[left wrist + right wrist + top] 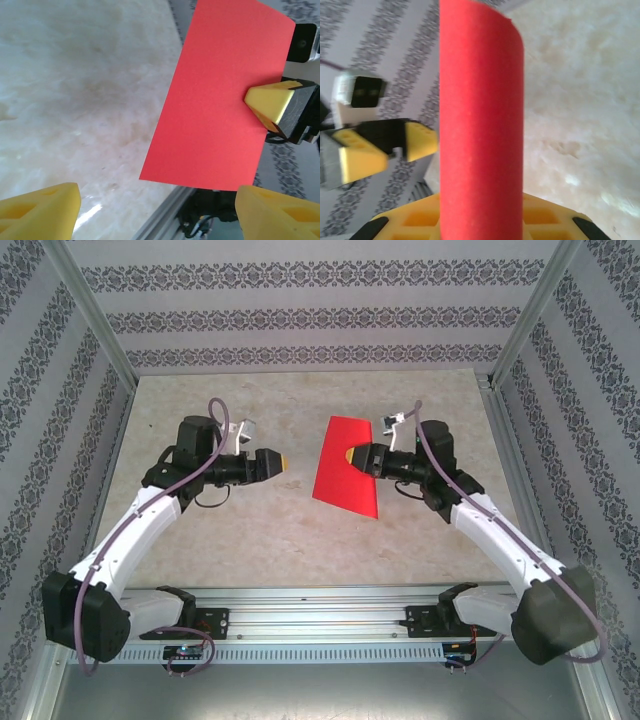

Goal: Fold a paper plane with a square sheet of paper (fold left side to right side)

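The right gripper [352,457] is pinching the folded red sheet of paper [345,492] by its right edge, over the middle of the table [270,535]. The left gripper [283,462] is hanging wide open and empty, near the paper but not touching it.

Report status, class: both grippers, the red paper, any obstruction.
Left gripper open, off the red paper. Right gripper shut on its edge. No obstruction seen.

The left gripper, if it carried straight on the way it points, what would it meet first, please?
Most likely the square sheet of paper, clamped by the right gripper directly ahead; nothing seems to lie between, though depth is unclear.
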You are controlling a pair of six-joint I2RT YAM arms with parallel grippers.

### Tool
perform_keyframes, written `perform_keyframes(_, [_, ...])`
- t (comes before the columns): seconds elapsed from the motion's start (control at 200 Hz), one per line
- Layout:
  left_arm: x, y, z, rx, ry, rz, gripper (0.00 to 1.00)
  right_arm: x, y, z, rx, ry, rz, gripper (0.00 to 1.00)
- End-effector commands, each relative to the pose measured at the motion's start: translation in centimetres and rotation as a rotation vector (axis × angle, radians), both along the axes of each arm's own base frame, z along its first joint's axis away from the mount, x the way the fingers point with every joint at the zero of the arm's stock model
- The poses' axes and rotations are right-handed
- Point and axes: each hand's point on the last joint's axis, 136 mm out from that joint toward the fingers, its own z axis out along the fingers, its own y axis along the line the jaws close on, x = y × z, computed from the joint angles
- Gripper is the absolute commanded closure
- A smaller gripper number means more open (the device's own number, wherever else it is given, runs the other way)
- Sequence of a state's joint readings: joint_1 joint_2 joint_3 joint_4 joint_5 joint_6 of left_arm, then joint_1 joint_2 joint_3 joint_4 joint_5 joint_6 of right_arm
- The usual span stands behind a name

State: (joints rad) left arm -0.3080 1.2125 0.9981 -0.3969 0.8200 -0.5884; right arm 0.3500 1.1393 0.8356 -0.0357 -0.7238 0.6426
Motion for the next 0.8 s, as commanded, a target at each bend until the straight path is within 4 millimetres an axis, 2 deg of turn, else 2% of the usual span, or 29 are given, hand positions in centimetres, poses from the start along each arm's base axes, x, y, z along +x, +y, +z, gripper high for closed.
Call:
perform_keyframes(0.0, [-0.1, -2.1, 5.5, -0.157, -0.145, -0.155, 0.18, -2.7, 0.6, 4.7, 0.092, -0.13, 0.169, 0.74])
perform_keyframes(0.18, [-0.9, -4.1, 8.6, -0.211, -0.241, -0.273, 0.15, -4.2, 1.3, 8.5, 0.155, -0.188, 0.255, 0.75])
perform_keyframes(0.295, [-0.7, -4.9, 8.4, -0.18, -0.239, -0.294, 0.14, -4.7, 1.7, 10.1, 0.188, -0.215, 0.279, 0.75])
perform_keyframes(0.485, [-0.7, -5.9, 7.7, -0.187, -0.224, -0.319, 0.14, -5.6, 2.5, 11.3, 0.212, -0.225, 0.316, 0.75])
perform_keyframes(0.609, [-1.6, -6.7, 8.5, -0.217, -0.25, -0.364, 0.15, -6.0, 2.9, 12.0, 0.237, -0.233, 0.336, 0.76])
perform_keyframes(0.724, [-2.6, -7.3, 9.6, -0.247, -0.287, -0.403, 0.23, -6.0, 3.0, 12.4, 0.246, -0.238, 0.337, 0.76])
perform_keyframes(0.794, [-3.0, -7.3, 10.2, -0.259, -0.306, -0.409, 0.38, -5.9, 2.9, 12.4, 0.246, -0.243, 0.328, 0.75])
